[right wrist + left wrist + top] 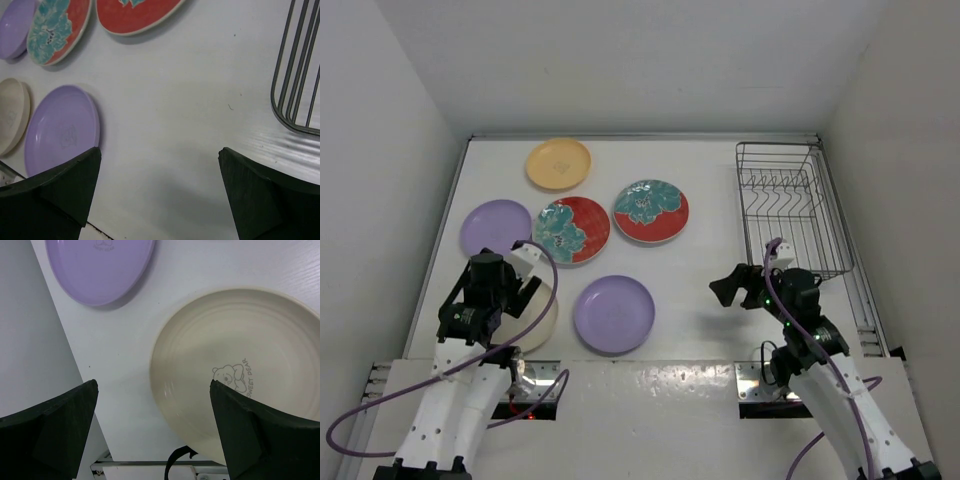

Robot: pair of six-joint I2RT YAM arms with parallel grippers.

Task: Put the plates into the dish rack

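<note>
Looking at all six plates lying flat on the white bench (720, 300), not one of them sitting in the dish rack (788, 200) yet. Seeing that rack parked at the far right of the bench, long side running away from the arms, well apart from every plate.

Going through the plates from the back:
- Spotting the yellow-orange plate (558, 163) farthest out.
- Then finding the far lavender plate (495, 228) on the left, sitting right up against the left flower plate (571, 230). Can't tell if actually touching.
- Seeing the right flower plate (651, 211) just beside that one.
- Finding the near lavender plate (614, 314) closer in, sitting alone around the middle.
- Seeing the cream plate (240, 375) at the near left, mostly hiding under the left arm (480, 310) in the overhead view.

Hovering the left jaws over the left part of the cream plate, spread wide and gripping nothing. Showing one fingertip (250, 440) over the plate just below the little bear print (234, 377), and the other off past the rim, over the bench edge. Can't tell how high above the plate.

Holding the right jaws just as wide at the end of the right arm (800, 310), also gripping nothing. Hanging over bare bench between the near lavender plate and the near corner of the rack, touching neither.
</note>
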